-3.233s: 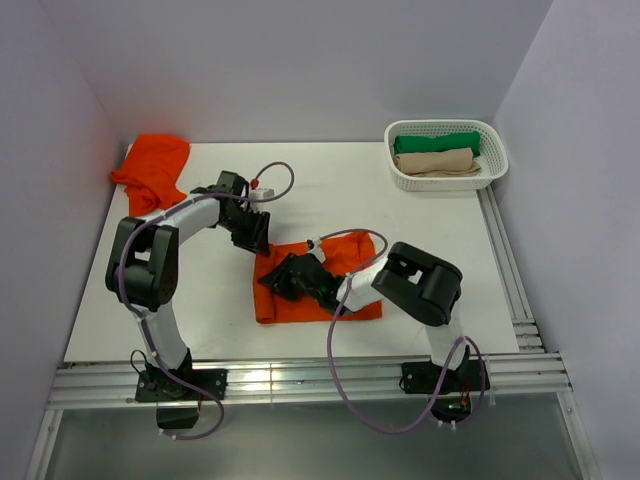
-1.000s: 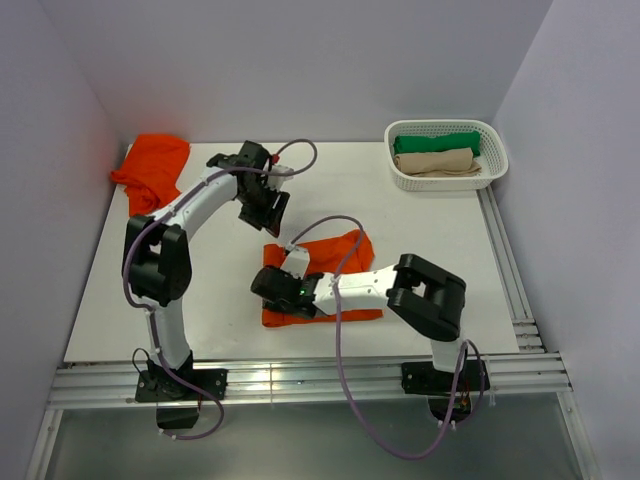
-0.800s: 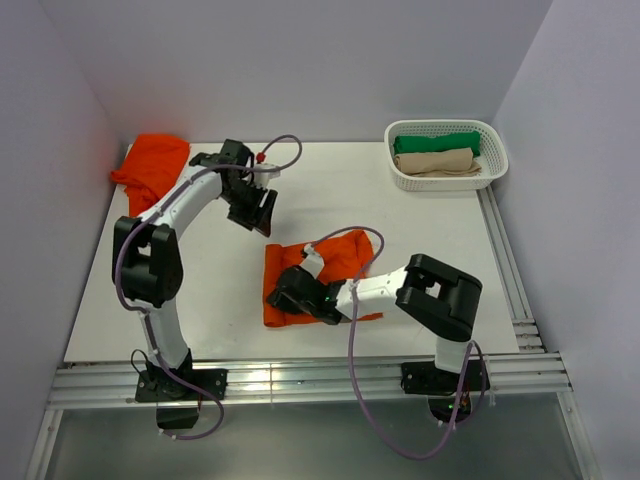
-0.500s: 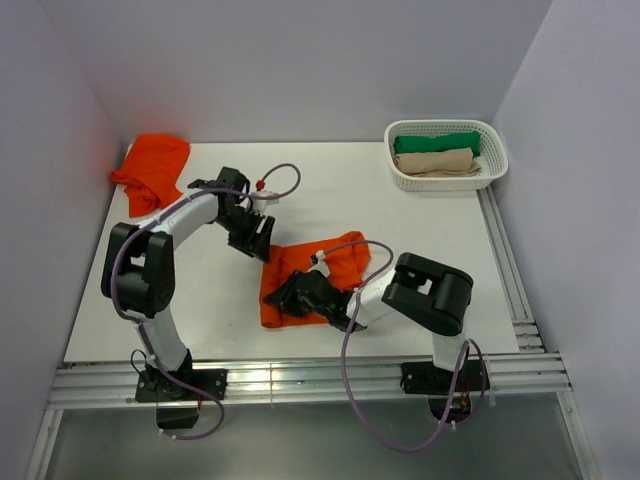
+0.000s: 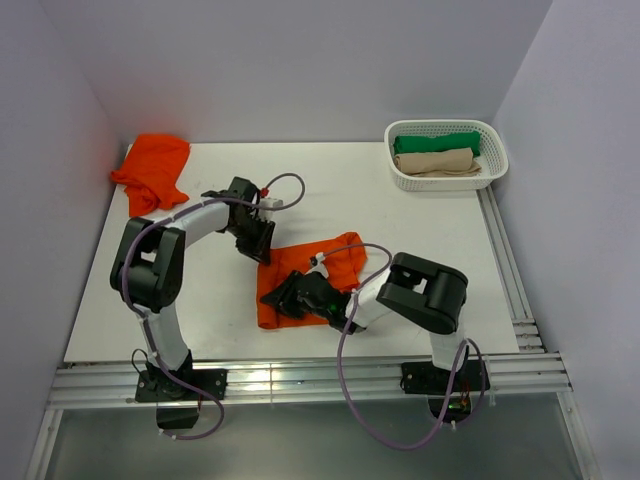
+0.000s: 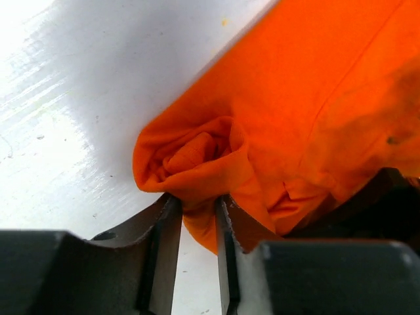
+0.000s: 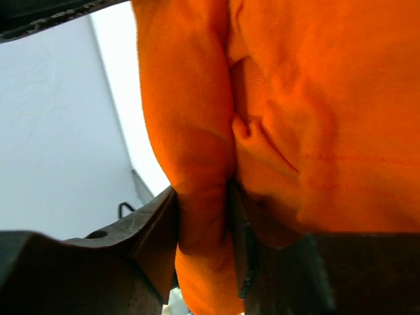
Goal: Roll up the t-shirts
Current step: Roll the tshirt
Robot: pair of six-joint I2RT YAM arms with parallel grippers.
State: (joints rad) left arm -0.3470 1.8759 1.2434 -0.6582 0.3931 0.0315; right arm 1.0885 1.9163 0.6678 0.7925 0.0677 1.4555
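Two grippers are on the same orange tee [image 5: 315,275], which lies partly rolled at the middle of the table [image 5: 400,240] in the overhead view. The left gripper [image 5: 262,245] sits at the tee's upper left corner; in its wrist view the fingers [image 6: 164,249] stand nearly together, pinching a fold at the end of the rolled cloth [image 6: 197,157], where the spiral of the roll shows. The right gripper [image 5: 290,297] lies low across the tee's lower part; its wrist view shows its fingers [image 7: 164,230] closed on a thick ridge of the orange cloth [image 7: 197,151], which bulges between them and hangs out below.

A second orange tee [image 5: 152,170] lies crumpled in the upper left of the overhead frame, against the wall and right beside the left arm. In the upper right stands a white basket [image 5: 495,165] holding a green roll [image 5: 435,142] and a tan roll [image 5: 435,162] side by side.
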